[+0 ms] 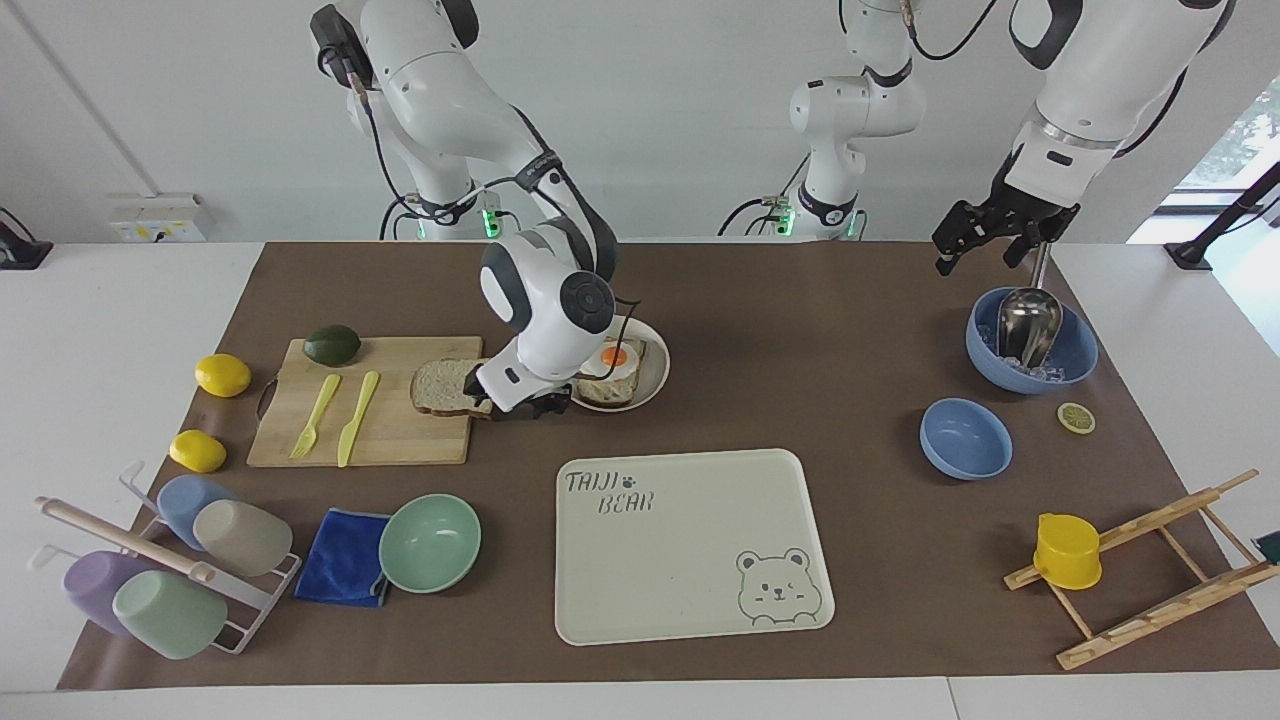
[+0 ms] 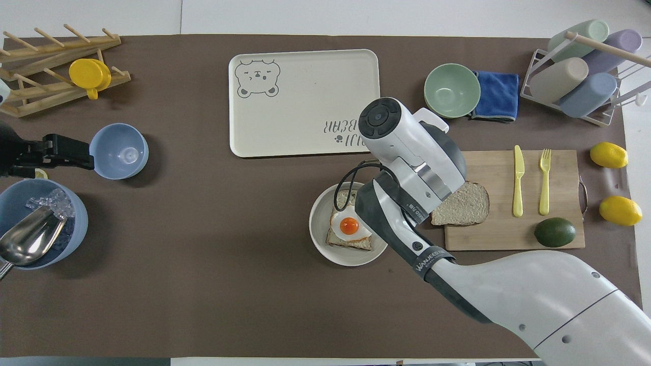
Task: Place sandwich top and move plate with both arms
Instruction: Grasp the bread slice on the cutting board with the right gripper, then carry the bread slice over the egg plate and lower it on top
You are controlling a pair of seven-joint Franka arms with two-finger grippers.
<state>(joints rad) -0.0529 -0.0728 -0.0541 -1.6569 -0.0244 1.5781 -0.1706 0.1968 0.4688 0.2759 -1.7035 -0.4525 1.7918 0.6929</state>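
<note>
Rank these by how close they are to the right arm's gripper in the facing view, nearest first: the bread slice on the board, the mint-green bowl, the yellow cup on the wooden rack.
From the right gripper:
1. The sandwich top, beside the gripper on the cutting board.
2. The mint-green bowl, farther from the robots, by the blue cloth.
3. The yellow cup, at the left arm's end of the table.

I see my right gripper (image 1: 520,402) low at the sandwich top's (image 1: 447,387) edge on the cutting board (image 1: 375,432), beside the plate (image 1: 652,378); left gripper (image 1: 985,238) waits over the blue bowl (image 1: 1075,352).
</note>
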